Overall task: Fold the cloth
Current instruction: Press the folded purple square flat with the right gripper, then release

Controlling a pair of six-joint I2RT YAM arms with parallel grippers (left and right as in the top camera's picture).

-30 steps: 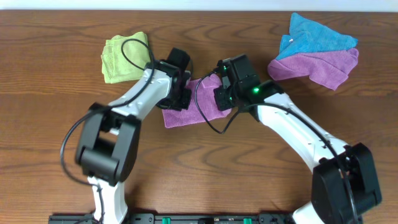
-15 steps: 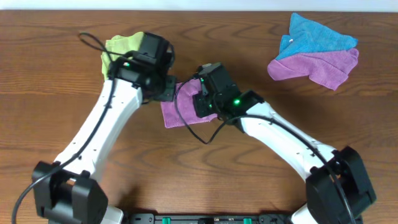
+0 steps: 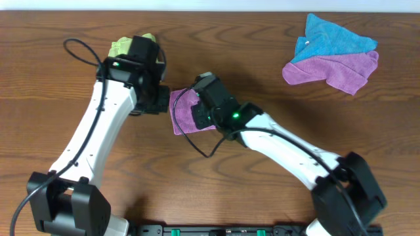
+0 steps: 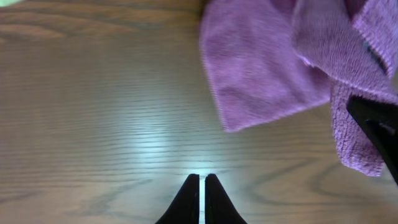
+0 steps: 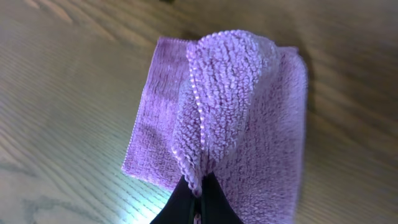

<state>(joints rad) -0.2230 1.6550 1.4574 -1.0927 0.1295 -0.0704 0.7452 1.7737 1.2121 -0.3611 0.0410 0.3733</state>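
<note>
The purple cloth (image 3: 180, 110) lies on the wooden table at centre-left, partly folded over itself. My right gripper (image 3: 198, 117) is shut on a hemmed edge of the cloth (image 5: 249, 118), pinched between its jaws (image 5: 198, 188) and lifted into a fold over the flat layer. My left gripper (image 3: 157, 103) is just left of the cloth. In the left wrist view its jaws (image 4: 200, 182) are shut and empty over bare wood, with the cloth (image 4: 261, 68) up and to the right of them.
A green cloth (image 3: 121, 47) lies at the back left, partly hidden by my left arm. A blue cloth (image 3: 331, 36) overlaps another purple cloth (image 3: 338, 71) at the back right. The right gripper's dark finger (image 4: 379, 130) shows at the left wrist view's right edge.
Both arms have moved left. The right gripper has carried the cloth's edge leftward over the cloth. The left gripper has come off the cloth and sits beside it.
</note>
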